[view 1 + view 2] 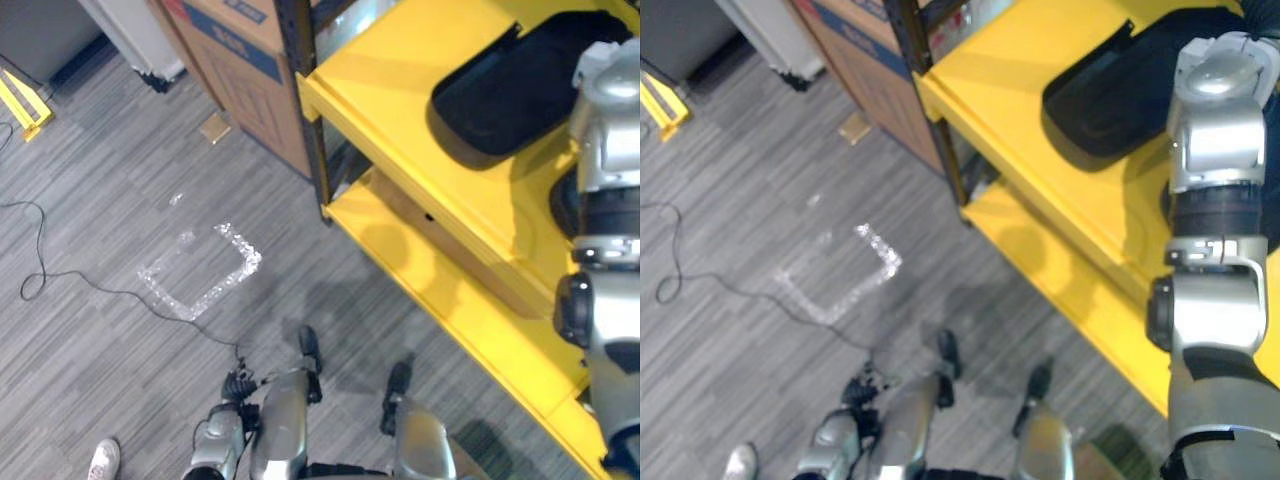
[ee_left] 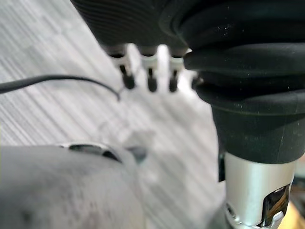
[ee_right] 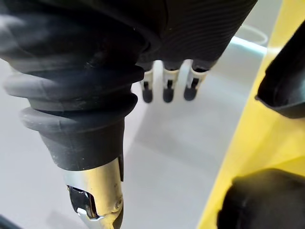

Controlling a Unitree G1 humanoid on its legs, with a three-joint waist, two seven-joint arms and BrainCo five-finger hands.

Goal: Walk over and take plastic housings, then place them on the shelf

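A yellow shelf (image 1: 400, 90) fills the right side of the left eye view. On its top level lies a black plastic housing (image 1: 510, 85), and a second black housing (image 1: 563, 203) shows partly behind my right arm. My right arm reaches up over that level. In the right wrist view my right hand (image 3: 167, 88) has straight fingers with nothing in them. There it hangs beside the shelf's yellow edge (image 3: 243, 143), near the two black housings (image 3: 286, 71) (image 3: 262, 200). My left hand (image 2: 150, 78) hangs low over the grey floor, fingers straight and holding nothing.
A lower yellow shelf level (image 1: 450, 300) juts out toward me, carried by a black upright post (image 1: 305, 110). Cardboard boxes (image 1: 250, 60) stand behind the post. A taped square (image 1: 200, 270) marks the grey floor. A person's shoe (image 1: 103, 458) is at the bottom left.
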